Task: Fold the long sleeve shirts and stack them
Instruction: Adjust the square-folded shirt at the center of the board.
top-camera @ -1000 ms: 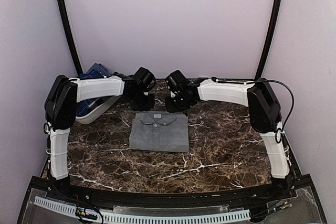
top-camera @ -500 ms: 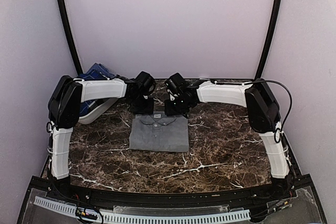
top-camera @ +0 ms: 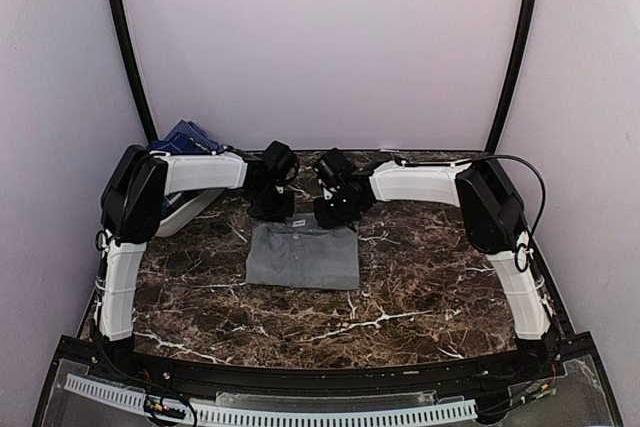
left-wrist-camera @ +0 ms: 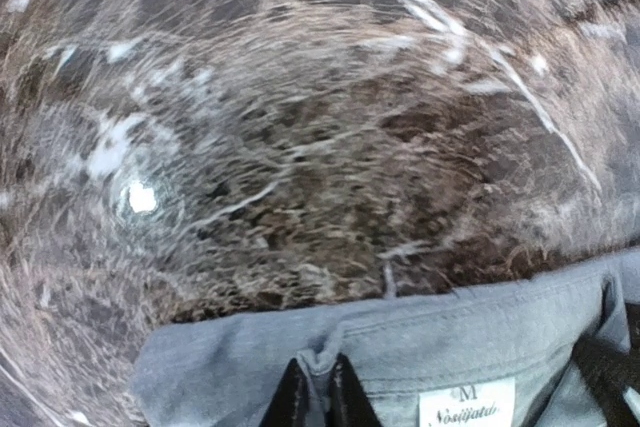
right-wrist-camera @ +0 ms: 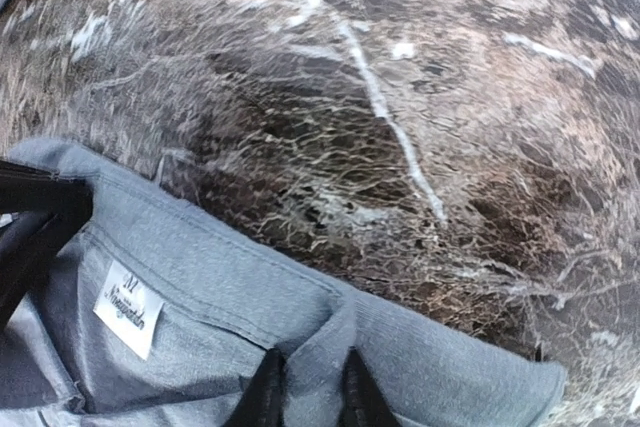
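The grey shirt (top-camera: 303, 256) lies folded into a rectangle in the middle of the marble table, collar at the far edge. My left gripper (top-camera: 273, 211) is shut on a pinch of the far edge left of the collar; the pinch shows in the left wrist view (left-wrist-camera: 318, 392). My right gripper (top-camera: 333, 213) is shut on a fold of the far edge right of the collar (right-wrist-camera: 308, 387). The white size label shows in both wrist views (left-wrist-camera: 470, 407) (right-wrist-camera: 128, 309). The blue plaid shirt (top-camera: 182, 137) lies bunched in the basket at the far left.
The white oval basket (top-camera: 185, 209) stands at the table's far left corner, partly behind my left arm. Dark brown marble table (top-camera: 420, 277) with white veins. Lilac walls enclose the back and sides.
Both grippers have come down and toward me slightly with the shirt's far edge, already pinched on either side of the collar. The shirt's far edge has bunched slightly.
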Available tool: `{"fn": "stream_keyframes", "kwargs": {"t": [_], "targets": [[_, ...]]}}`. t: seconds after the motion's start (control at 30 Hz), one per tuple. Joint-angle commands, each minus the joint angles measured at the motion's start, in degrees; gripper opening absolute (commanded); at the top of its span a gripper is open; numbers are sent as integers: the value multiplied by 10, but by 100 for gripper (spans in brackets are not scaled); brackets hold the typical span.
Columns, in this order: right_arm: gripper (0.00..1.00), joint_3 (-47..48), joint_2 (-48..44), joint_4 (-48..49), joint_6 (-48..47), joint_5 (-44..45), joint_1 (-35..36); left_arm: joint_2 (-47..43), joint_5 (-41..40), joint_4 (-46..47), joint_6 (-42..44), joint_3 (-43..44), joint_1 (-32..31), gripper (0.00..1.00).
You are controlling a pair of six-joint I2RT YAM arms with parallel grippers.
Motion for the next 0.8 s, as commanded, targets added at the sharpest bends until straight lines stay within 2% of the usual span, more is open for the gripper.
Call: {"fn": "stream_keyframes", "kwargs": {"t": [0.0,0.07,0.17,0.43,0.77], "targets": [[10,13,-6,15,-2,8,-1,-4,2,-26,5,28,0,4],[4,13,-12,15,-3,11,0,-8,1,-30,6,32,-1,1],[0,15,-20,11,-4,22,2,-17,-1,-33,7,37,-4,0],[0,-2,-59,6,-1,64,6,-50,-11,-34,4,38,-8,0],[0,-38,-74,13,9,97,3,-61,14,19,11,22,-13,0]]}}
